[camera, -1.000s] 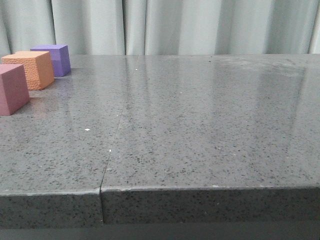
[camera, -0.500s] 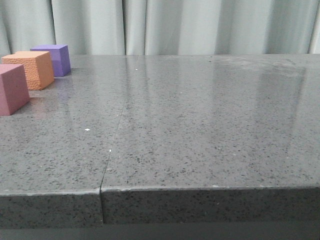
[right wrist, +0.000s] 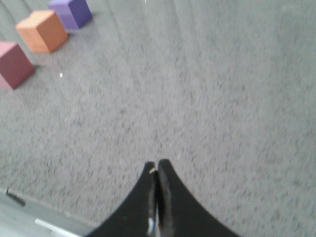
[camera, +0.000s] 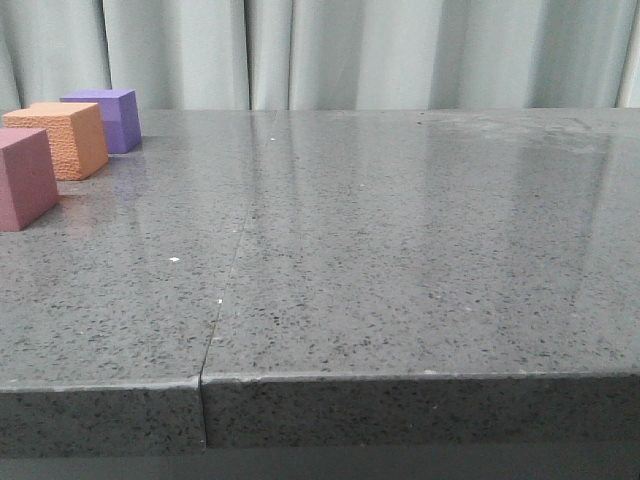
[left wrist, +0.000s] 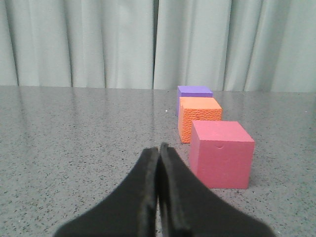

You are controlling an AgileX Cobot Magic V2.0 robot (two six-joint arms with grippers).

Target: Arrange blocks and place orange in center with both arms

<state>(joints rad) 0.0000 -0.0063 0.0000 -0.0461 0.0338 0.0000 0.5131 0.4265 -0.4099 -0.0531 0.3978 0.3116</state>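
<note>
Table [camera: 400, 250] mostly bare. Left gripper [left wrist: 159, 150] and right gripper [right wrist: 156, 165]: fingers pressed together, holding nothing. Pink-red cube [left wrist: 221, 153] just ahead-right of left fingers, orange cube [left wrist: 199, 118] behind it, purple cube [left wrist: 194, 92] last; all far ahead-left of right fingers. Risk: closed fingers advancing could shove the row apart.

Lab-like test setup, speckled grey table [camera: 400, 250], pale curtain [camera: 400, 50] backdrop

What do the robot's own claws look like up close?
Only the tips show, in the wrist cameras. The left gripper and the right gripper each have two smooth, matte black fingers that curve in from a wide base to a narrow point. No cables, labels or markings are visible, and the arms themselves are out of sight.
</note>
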